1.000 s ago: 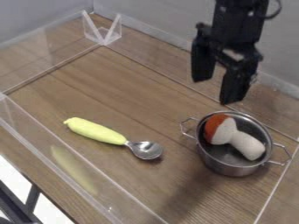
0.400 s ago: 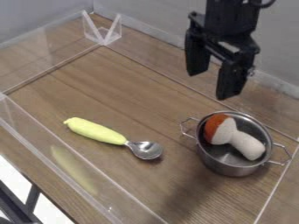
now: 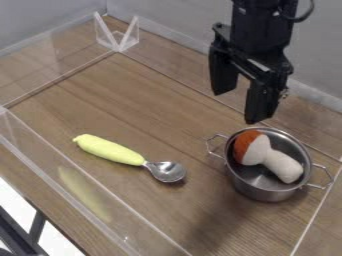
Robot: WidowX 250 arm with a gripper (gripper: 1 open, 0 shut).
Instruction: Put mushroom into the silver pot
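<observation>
The mushroom, orange-brown cap and cream stem, lies on its side inside the silver pot at the right front of the wooden table. The pot is small, round and shiny, with thin loop handles on its sides. My gripper hangs above and behind the pot, pointing down. Its two black fingers stand apart with nothing between them. It touches neither the pot nor the mushroom.
A yellow-handled spoon with a silver bowl lies left of the pot. Clear acrylic walls border the table on the left and front. A small clear stand sits at the back left corner.
The gripper has drifted a little to the left and slightly lower in the picture, still open. Mushroom, pot and spoon have stayed in place.
</observation>
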